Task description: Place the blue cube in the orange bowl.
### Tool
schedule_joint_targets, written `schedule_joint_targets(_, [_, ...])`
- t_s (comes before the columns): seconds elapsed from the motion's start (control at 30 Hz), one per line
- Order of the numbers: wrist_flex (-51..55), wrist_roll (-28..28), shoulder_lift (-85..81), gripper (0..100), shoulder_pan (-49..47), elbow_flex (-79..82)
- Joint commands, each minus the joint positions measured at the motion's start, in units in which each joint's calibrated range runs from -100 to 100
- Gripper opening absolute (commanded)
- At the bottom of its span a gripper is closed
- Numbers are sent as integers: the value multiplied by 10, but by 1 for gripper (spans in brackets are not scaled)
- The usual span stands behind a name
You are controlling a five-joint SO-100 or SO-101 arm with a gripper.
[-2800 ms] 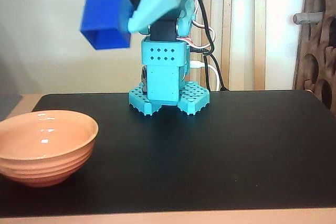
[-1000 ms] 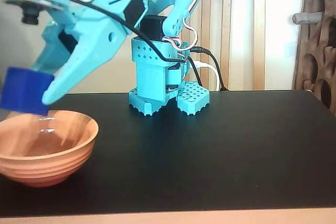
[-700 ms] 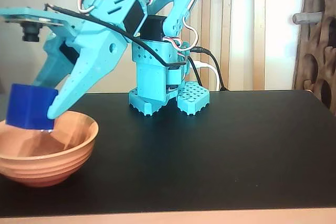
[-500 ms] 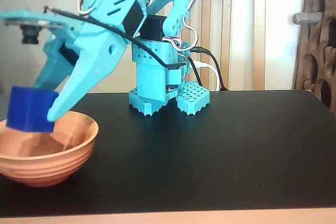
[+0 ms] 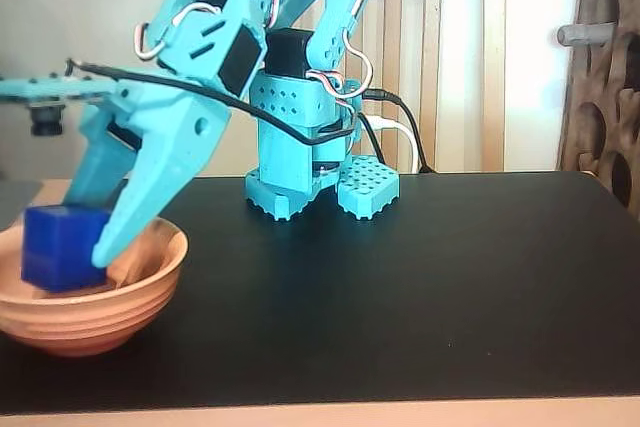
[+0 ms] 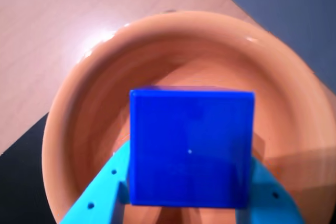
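The blue cube (image 5: pixel 60 245) is partly sunk below the rim of the orange bowl (image 5: pixel 130 302) at the left of the black mat in the fixed view. My turquoise gripper (image 5: pixel 85 247) is shut on the cube, fingers slanting down into the bowl from the upper right. In the wrist view the blue cube (image 6: pixel 191 148) fills the centre, clamped between the two turquoise fingers (image 6: pixel 102 198), with the orange bowl (image 6: pixel 84 108) directly beneath it. Whether the cube touches the bowl's floor is hidden.
The arm's turquoise base (image 5: pixel 320 172) stands at the back of the black mat (image 5: pixel 450 287). A wooden tabletop (image 6: pixel 63 19) lies around the bowl's far side in the wrist view. A slatted wall and carved panel (image 5: pixel 605 77) stand behind.
The gripper has carried the cube from high above the base leftward and down; over the last half second it sank from above the rim into the bowl.
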Motion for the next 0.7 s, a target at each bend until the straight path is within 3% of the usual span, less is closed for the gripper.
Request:
schedule_joint_targets(0.0, [-24,2,16,15,8,-13])
schedule_joint_targets(0.67, [-64,2,96,15,2,-9])
